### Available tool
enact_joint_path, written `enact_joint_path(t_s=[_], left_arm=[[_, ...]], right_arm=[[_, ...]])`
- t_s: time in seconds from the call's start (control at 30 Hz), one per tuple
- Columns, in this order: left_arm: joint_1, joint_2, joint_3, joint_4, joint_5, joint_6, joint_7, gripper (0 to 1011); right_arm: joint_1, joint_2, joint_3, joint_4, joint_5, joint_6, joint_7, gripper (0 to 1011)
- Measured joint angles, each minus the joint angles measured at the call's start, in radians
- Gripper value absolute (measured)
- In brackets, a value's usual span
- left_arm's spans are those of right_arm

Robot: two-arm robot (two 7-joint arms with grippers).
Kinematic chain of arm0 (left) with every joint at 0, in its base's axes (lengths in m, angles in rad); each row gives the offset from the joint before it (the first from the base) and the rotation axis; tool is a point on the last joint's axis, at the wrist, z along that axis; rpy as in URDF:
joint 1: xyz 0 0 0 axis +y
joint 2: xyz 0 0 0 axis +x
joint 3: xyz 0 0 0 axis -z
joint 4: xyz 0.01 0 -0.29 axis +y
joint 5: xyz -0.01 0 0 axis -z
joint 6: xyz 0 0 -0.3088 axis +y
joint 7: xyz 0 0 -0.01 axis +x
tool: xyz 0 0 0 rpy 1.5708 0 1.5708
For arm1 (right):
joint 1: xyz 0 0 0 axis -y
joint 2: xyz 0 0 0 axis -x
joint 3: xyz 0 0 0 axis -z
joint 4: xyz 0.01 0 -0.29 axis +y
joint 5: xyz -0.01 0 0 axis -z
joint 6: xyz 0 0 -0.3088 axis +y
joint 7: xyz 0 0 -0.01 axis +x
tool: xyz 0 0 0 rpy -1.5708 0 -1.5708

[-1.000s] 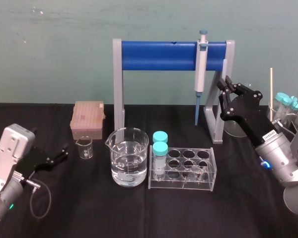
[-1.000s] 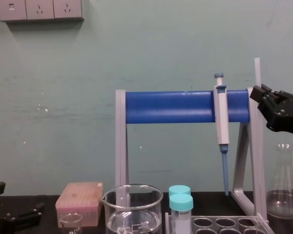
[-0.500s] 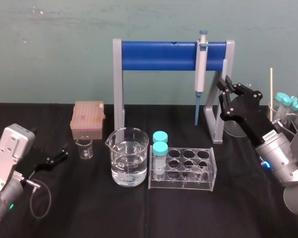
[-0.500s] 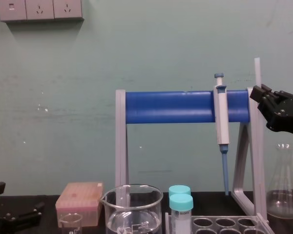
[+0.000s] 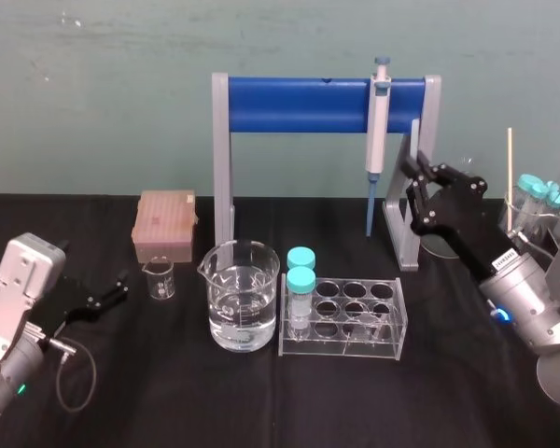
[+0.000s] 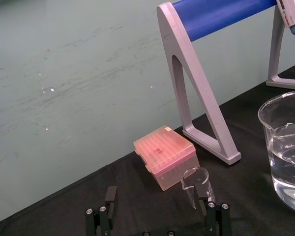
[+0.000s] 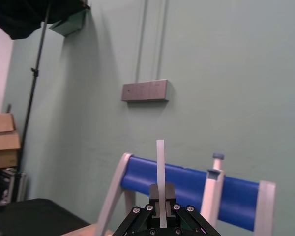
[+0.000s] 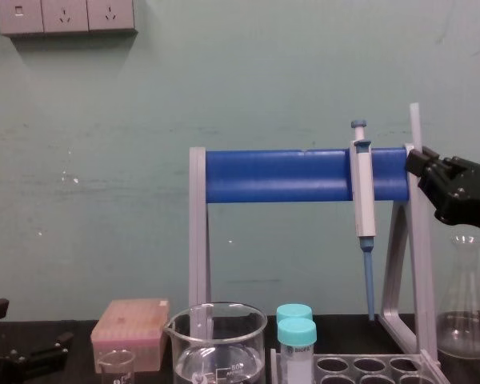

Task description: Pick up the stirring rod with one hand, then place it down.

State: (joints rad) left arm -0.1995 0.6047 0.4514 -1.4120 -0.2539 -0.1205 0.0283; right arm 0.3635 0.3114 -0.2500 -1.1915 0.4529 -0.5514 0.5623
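Your right tool (image 7: 160, 195) clamps the stirring rod (image 7: 160, 162) upright, just beside the pipette stand's grey leg (image 8: 421, 280), apparently clear of it. Swing sideways and the glass could strike that leg or the pipette (image 8: 363, 192). Your left tool (image 5: 107, 297) lies spread-fingered on the counter (image 5: 168, 392).

Soft, even light washes the green wall (image 5: 93, 93) and we see no hard shadows. The black desk (image 5: 168, 392) soaks it up, small glints ride the beaker (image 5: 244, 295), and the stirring rod (image 7: 160, 167) shows pale.
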Motion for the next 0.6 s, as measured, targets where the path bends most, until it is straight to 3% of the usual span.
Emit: enact_joint_path(t_s=[0.3, 0.6], left_arm=[[0.000, 0.000, 0.000, 0.000, 0.000, 0.000, 0.000, 1000], [0.000, 0.000, 0.000, 0.000, 0.000, 0.000, 0.000, 1000]], right_arm=[[-0.011, -0.001, -0.011, -0.005, 0.047, 0.049, 0.097, 62], [-0.033, 0.006, -0.024, -0.022, 0.071, 0.113, 0.119, 62]])
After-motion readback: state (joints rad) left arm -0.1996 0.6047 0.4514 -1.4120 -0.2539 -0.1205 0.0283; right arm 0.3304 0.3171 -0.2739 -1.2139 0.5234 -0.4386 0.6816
